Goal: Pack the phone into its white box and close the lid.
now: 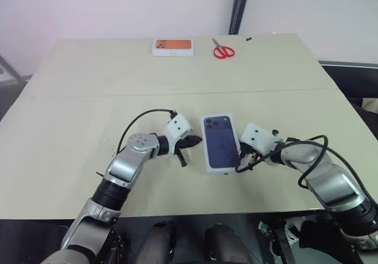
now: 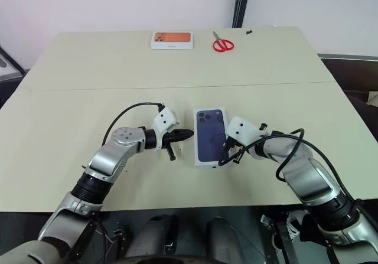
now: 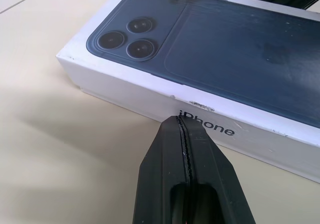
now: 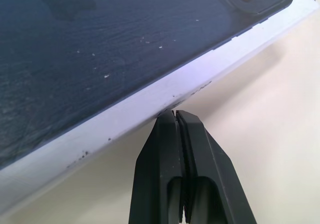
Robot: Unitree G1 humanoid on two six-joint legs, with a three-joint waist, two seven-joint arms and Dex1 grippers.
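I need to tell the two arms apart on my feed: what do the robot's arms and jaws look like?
Both arms are silver-grey metal with black joint bands. Each wrist carries a white blocky housing dotted with small dark holes, and a loose black cable loops from it back along the arm. The left gripper and right gripper have black, wedge-shaped plastic fingers; in the wrist views the jaws taper to a narrow tip with an oval slot near the base.

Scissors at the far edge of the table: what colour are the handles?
Red. The scissors show best in the left eye view.

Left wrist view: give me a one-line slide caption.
Shut left hand at the side wall of the closed lid printed with a dark blue phone, on the table.
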